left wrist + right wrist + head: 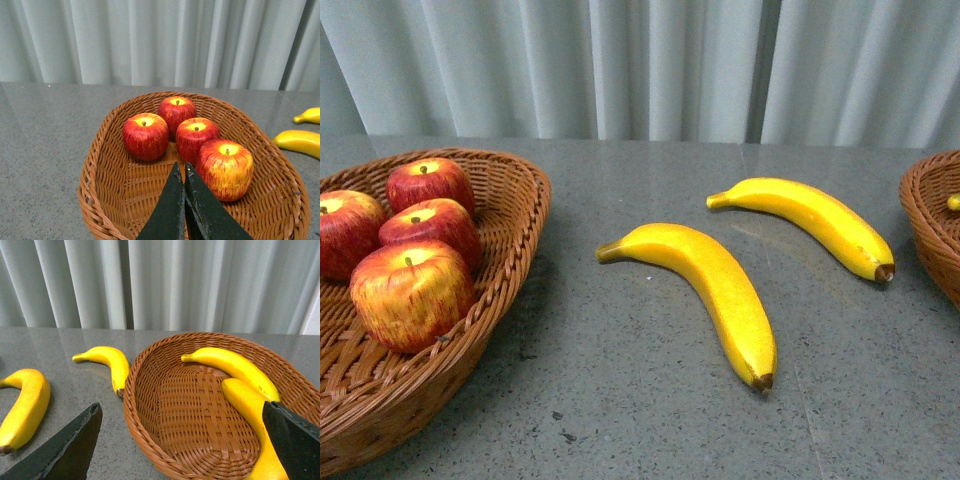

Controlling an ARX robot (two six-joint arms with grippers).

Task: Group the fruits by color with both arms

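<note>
Front view, four apples (412, 292) (430, 183) (432, 228) (345, 230), two loose bananas (710, 290) (815, 220)

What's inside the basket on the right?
The right basket holds a far banana and a near banana. A finger of the right gripper covers one end of the near one; nothing else shows.

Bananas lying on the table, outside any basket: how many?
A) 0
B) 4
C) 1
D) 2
D. Two lie on the bare table: the nearer banana and the farther banana. The right wrist view shows a third banana and a fourth banana already inside the right-hand basket.
</note>
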